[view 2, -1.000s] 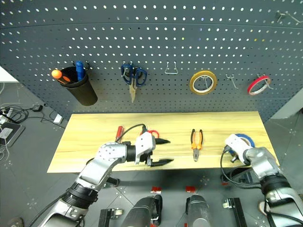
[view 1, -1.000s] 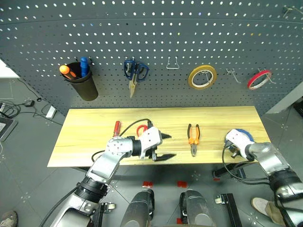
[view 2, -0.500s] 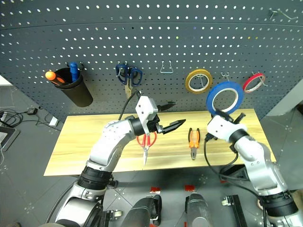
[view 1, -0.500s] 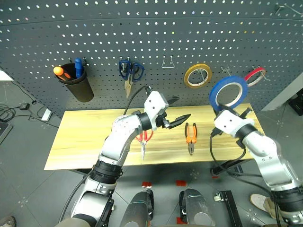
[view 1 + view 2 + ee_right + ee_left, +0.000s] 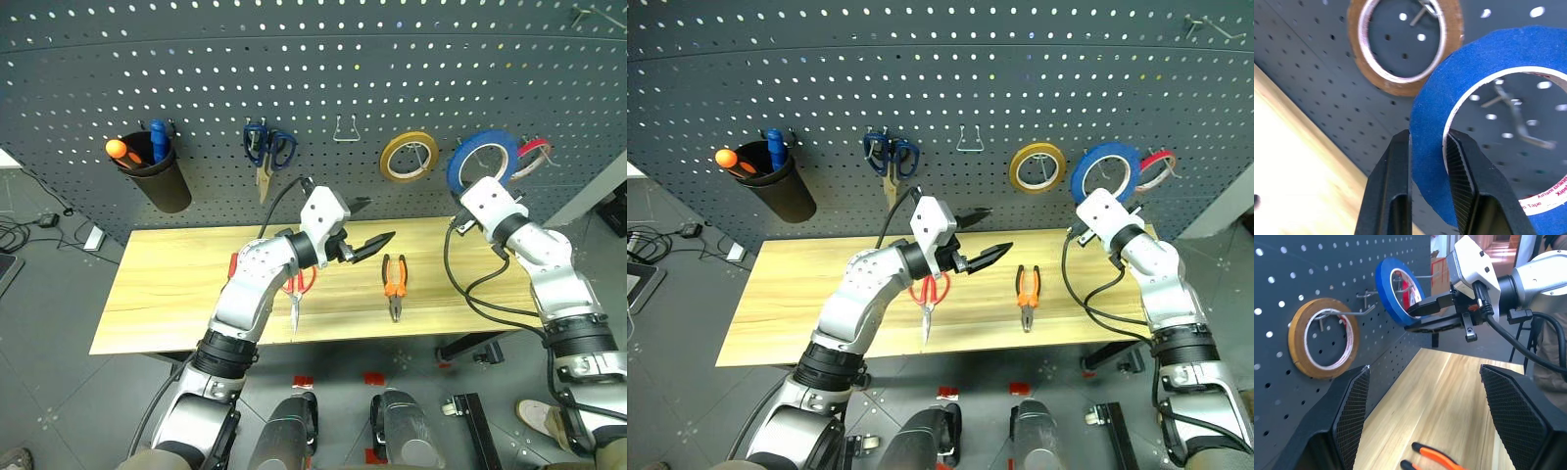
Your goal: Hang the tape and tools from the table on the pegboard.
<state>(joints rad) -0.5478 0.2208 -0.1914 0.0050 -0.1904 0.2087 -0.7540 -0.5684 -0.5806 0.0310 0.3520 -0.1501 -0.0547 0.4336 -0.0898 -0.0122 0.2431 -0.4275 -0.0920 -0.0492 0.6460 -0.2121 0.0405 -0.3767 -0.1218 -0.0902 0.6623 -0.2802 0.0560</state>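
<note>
You see silver-grey jointed arms, white wrist housings, looping black cables, a left gripper (image 5: 367,227) and right gripper (image 5: 1418,317) with black fingers.

Black cup (image 5: 163,181) holding 2 drivers, blue-handled scissors (image 5: 267,153), yellow tape ring (image 5: 409,156), red tape ring (image 5: 533,157) hanging.
</note>
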